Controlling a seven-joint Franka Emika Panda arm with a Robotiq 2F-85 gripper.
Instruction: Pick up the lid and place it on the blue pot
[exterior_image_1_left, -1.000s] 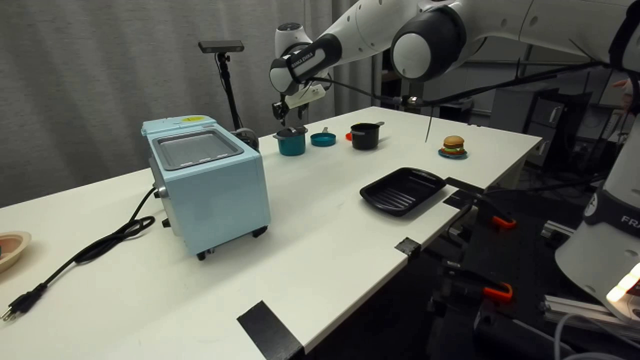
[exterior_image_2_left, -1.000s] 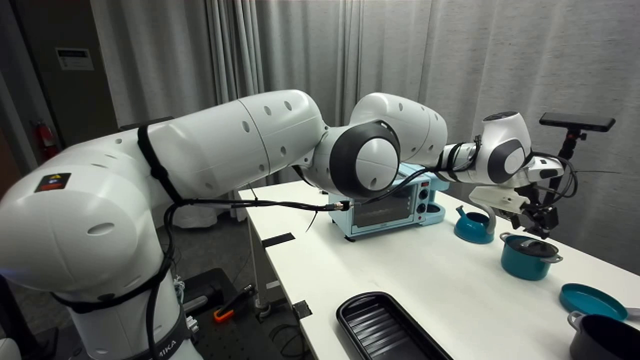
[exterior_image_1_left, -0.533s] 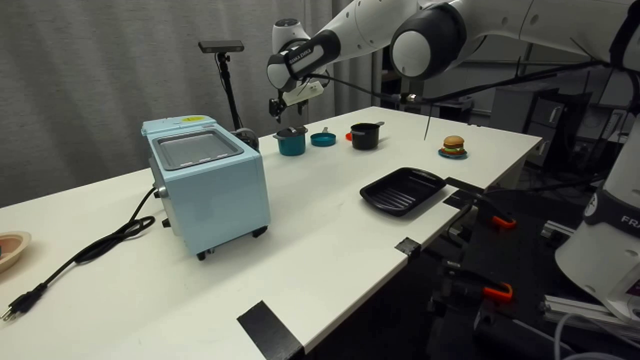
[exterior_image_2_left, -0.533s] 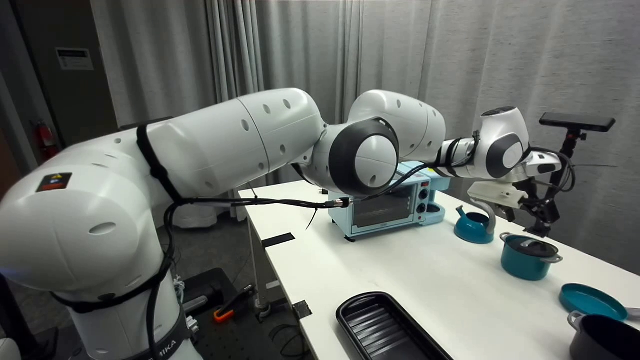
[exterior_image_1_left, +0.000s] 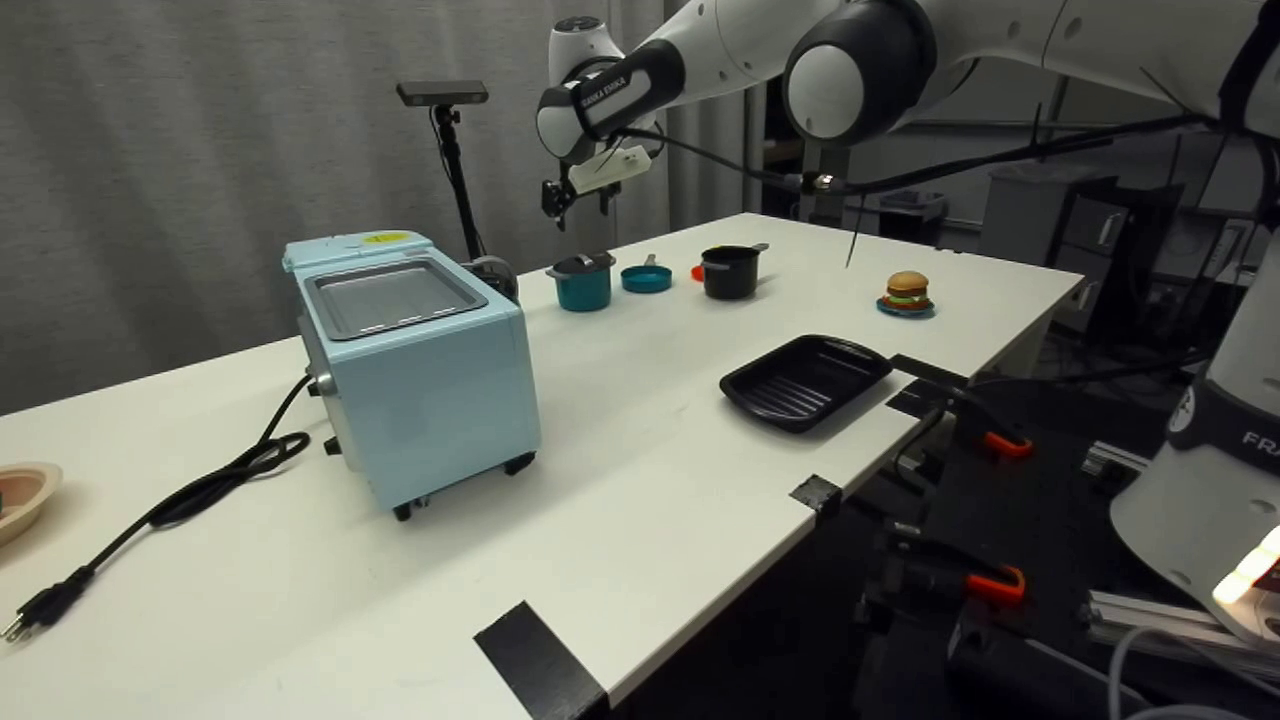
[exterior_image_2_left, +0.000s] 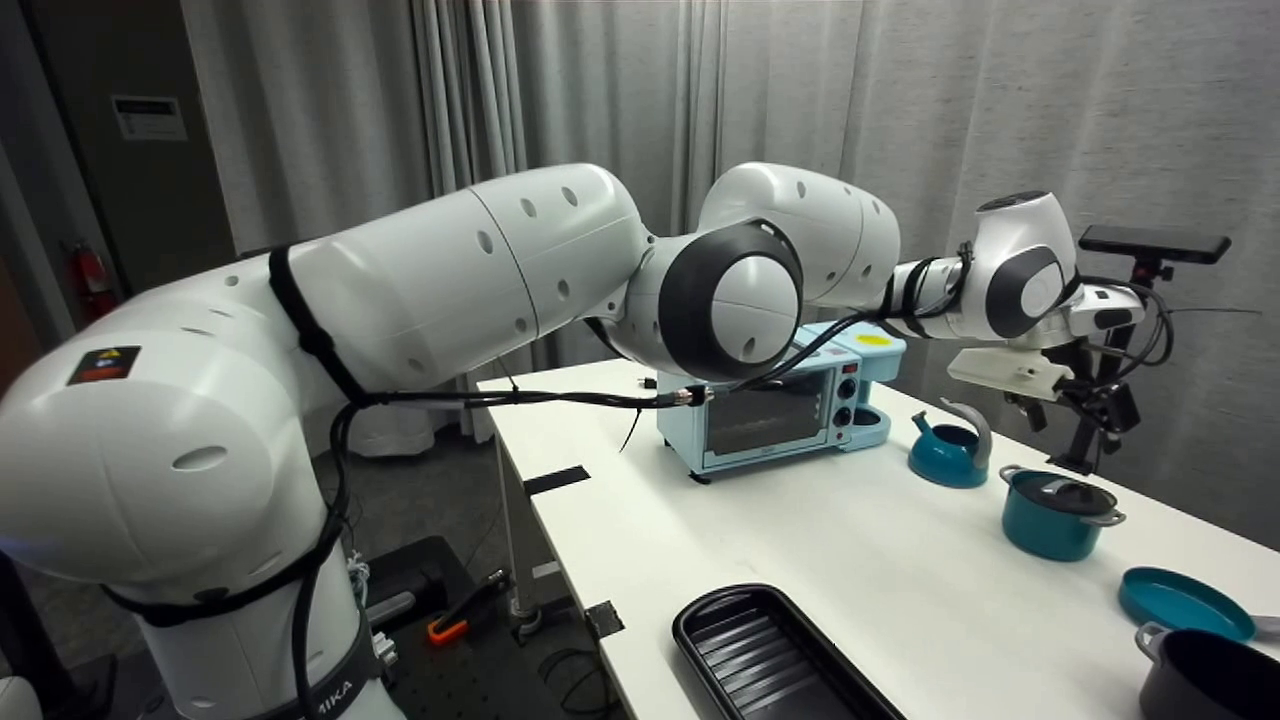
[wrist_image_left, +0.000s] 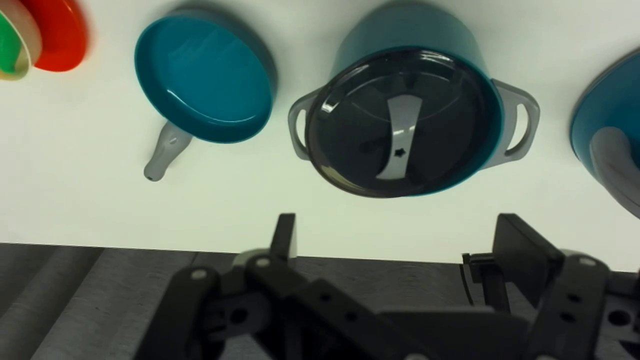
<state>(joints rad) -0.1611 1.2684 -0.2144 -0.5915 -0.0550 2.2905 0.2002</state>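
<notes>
The lid (wrist_image_left: 350, 145) is a dark disc with a grey strap handle. It lies on top of the blue pot (wrist_image_left: 407, 30), a little off-centre, with a sliver of teal rim showing at its right in the wrist view. The lid (exterior_image_2_left: 1075, 495) and the blue pot (exterior_image_2_left: 1045, 530) show in an exterior view, as do the lid (exterior_image_1_left: 572, 265) and the blue pot (exterior_image_1_left: 583, 293) from the other side. My gripper (wrist_image_left: 397, 220) is open and empty, fingers wide apart. In both exterior views the gripper (exterior_image_1_left: 583, 215) (exterior_image_2_left: 1072, 430) hangs above the pot, apart from the lid.
A teal pan (wrist_image_left: 205, 75) and a teal kettle (exterior_image_2_left: 945, 460) flank the pot. A dark pot (exterior_image_1_left: 730, 272), a black tray (exterior_image_1_left: 800, 385), a toy burger (exterior_image_1_left: 907, 290) and a pale blue oven (exterior_image_1_left: 440, 400) stand on the table. A camera stand (exterior_image_2_left: 1140, 290) rises behind the gripper.
My open gripper has risen further above the pot. The lid and the blue pot have not moved.
</notes>
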